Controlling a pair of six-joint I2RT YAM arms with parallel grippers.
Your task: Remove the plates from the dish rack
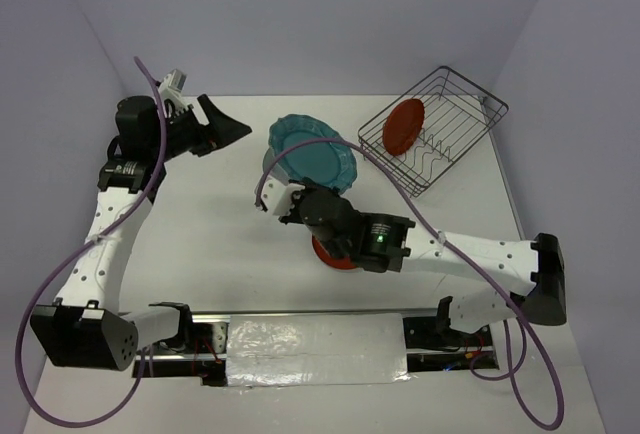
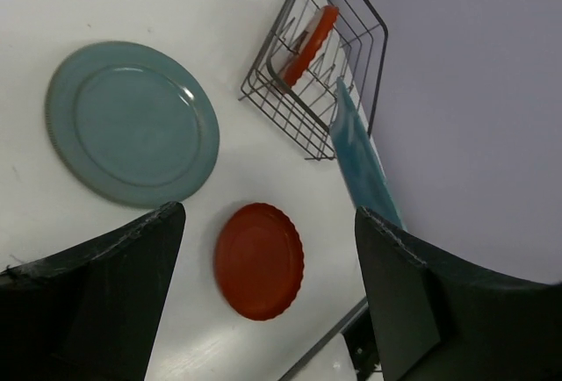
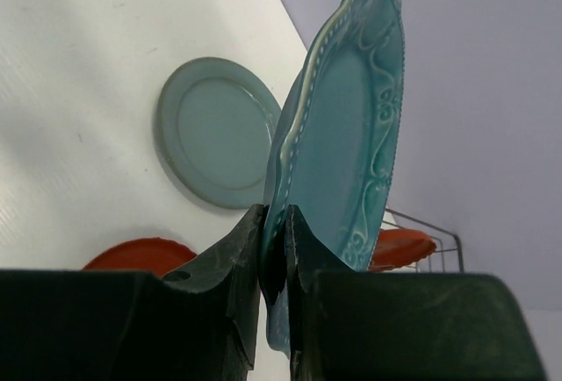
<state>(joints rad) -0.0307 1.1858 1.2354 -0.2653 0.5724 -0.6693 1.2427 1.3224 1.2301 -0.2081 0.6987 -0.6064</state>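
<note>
My right gripper (image 3: 275, 223) is shut on the rim of the darker teal scalloped plate (image 3: 347, 135) and holds it tilted on edge above the table; it also shows in the top view (image 1: 312, 159). Below it the pale grey-green plate (image 2: 132, 122) lies flat on the table. One red-orange plate (image 2: 259, 261) lies flat on the table, partly under my right arm (image 1: 335, 254). Another red-orange plate (image 1: 405, 126) stands in the dish rack (image 1: 470, 119) at the back right. My left gripper (image 2: 268, 214) is open and empty, raised at the far left (image 1: 225, 129).
The right arm (image 1: 450, 249) stretches across the table's middle from the near right. A purple cable (image 1: 385, 159) arcs over the teal plate toward the rack. Walls stand close behind and beside the table. A taped metal strip (image 1: 315, 349) runs along the near edge.
</note>
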